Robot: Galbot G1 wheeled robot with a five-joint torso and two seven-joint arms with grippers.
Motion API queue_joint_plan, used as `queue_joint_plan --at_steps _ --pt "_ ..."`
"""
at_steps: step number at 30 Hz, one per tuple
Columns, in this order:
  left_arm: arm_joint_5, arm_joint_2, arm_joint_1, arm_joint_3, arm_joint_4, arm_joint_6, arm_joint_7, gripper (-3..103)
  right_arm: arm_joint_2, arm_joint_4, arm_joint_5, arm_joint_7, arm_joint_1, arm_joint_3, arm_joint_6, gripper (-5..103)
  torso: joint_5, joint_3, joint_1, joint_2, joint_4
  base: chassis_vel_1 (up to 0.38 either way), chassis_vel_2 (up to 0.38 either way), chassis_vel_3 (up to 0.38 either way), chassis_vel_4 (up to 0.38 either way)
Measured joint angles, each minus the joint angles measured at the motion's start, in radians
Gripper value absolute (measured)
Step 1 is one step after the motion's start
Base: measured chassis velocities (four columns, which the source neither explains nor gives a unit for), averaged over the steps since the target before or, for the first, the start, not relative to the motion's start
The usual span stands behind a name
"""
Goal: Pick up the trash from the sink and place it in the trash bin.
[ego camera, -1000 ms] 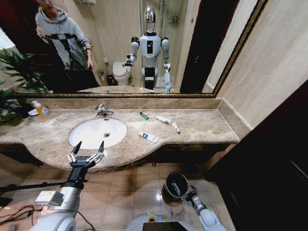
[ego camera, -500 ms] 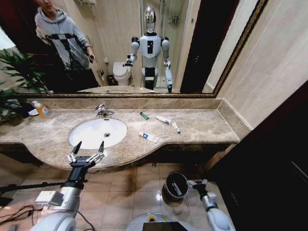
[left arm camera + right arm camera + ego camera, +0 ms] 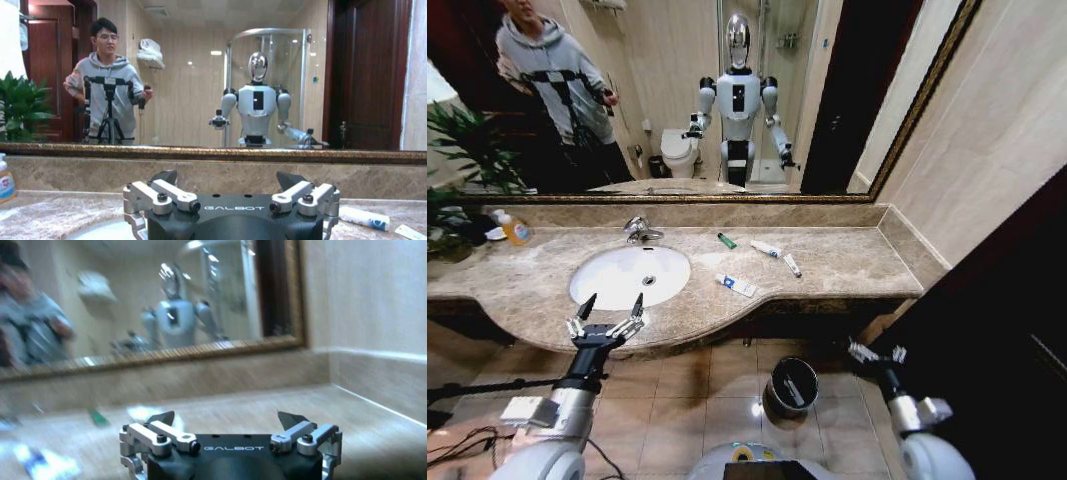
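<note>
Both tools, left [image 3: 610,303] at the tabletop's [image 3: 847,262] front edge and right [image 3: 874,352] beside the dark, metal-rimmed trash bin [image 3: 792,386], are gaping wide and empty, while small white tubes [image 3: 736,285] are lying on the tabletop beside the sink [image 3: 630,275].

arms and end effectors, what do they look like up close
Each arm is silver-grey with a dark wrist section. The left end effector has a black body with white "GALBOT" lettering, silver bolted linkages and two pointed black fingertips. The right end effector is built the same. A white box and black cables sit by the left forearm.
</note>
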State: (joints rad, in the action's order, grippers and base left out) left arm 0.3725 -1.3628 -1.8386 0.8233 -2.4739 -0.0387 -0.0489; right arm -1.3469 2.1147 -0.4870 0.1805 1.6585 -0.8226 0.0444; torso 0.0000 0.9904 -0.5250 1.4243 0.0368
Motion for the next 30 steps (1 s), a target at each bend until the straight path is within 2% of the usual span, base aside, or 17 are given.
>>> queue_joint_plan --at_steps 2,5,6,7,12,16,18,19,30 --pt "0.0 0.0 0.0 0.0 0.0 0.0 0.0 100 0.056 0.002 -0.024 0.006 -0.1 0.037 -0.08 100 0.0001 0.0 0.0 0.0 0.0002 0.0 0.0 0.0 0.0" --pt "0.0 0.0 0.0 0.0 0.0 0.0 0.0 100 0.121 -0.06 0.025 0.06 -0.199 0.075 -0.094 100 0.0002 0.0 0.0 0.0 0.0003 0.0 0.0 0.0 0.0" --pt "0.0 0.0 0.0 0.0 0.0 0.0 0.0 100 0.121 -0.06 0.025 0.06 -0.199 0.075 -0.094 100 0.0002 0.0 0.0 0.0 0.0003 0.0 0.0 0.0 0.0" --pt "0.0 0.0 0.0 0.0 0.0 0.0 0.0 100 0.158 -0.118 0.07 0.094 -0.266 0.104 -0.097 100 0.0001 0.0 0.0 0.0 0.0002 0.0 0.0 0.0 0.0" --pt "0.0 0.0 0.0 0.0 0.0 0.0 0.0 100 0.212 -0.251 0.103 0.082 -0.421 0.203 -0.139 100 0.0002 0.0 0.0 0.0 0.0002 0.0 0.0 0.0 0.0" --pt "0.0 0.0 0.0 0.0 0.0 0.0 0.0 100 0.219 -0.337 0.117 0.051 -0.52 0.271 -0.166 100 0.0001 0.0 0.0 0.0 0.0 0.0 0.0 0.0 0.0" --pt "0.0 0.0 0.0 0.0 0.0 0.0 0.0 100 0.212 -0.444 0.116 0.025 -0.631 0.364 -0.194 100 0.0 0.0 0.0 0.0 0.0002 0.0 0.0 0.0 0.0" --pt "0.0 0.0 0.0 0.0 0.0 0.0 0.0 100 0.205 -0.472 0.122 0.023 -0.654 0.378 -0.197 100 0.0 0.0 0.0 0.0 0.0001 0.0 0.0 0.0 0.0" --pt "0.0 0.0 0.0 0.0 0.0 0.0 0.0 100 0.193 -0.571 0.136 0.016 -0.726 0.441 -0.217 102 0.0001 0.0 0.0 0.0 0.0001 0.0 0.0 0.0 0.0"
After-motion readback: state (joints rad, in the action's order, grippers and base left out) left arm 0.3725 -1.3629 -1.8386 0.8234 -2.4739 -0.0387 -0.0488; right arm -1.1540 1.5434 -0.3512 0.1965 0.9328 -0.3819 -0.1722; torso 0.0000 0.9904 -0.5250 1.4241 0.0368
